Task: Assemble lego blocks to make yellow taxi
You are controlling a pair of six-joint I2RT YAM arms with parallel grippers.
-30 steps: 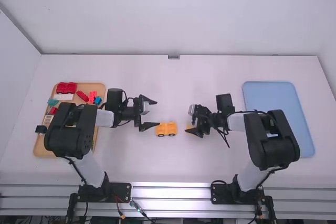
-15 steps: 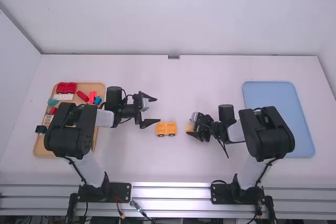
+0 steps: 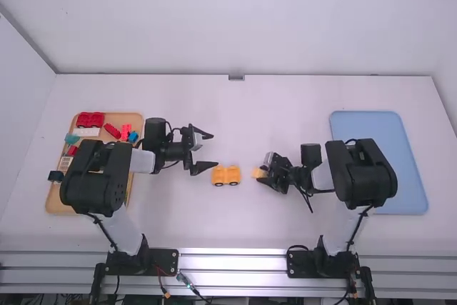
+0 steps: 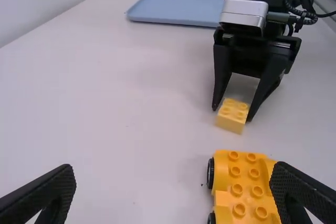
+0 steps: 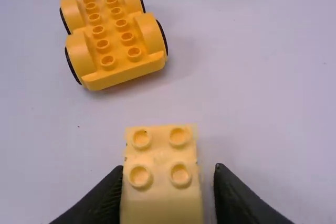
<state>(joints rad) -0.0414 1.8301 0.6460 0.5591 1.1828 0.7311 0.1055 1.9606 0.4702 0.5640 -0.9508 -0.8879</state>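
High view: yellow car base on the white surface, parts tray well left of it, blue tray well right. Left end effector is just left of the base, spread wide, holding nothing. Right end effector is at the small yellow block, just right of the base.

Left wrist view: you get the base's studs, and fingers either side of the block.

Right wrist view: four block studs plus a slim gap beside one finger, so partly open, not clamped.
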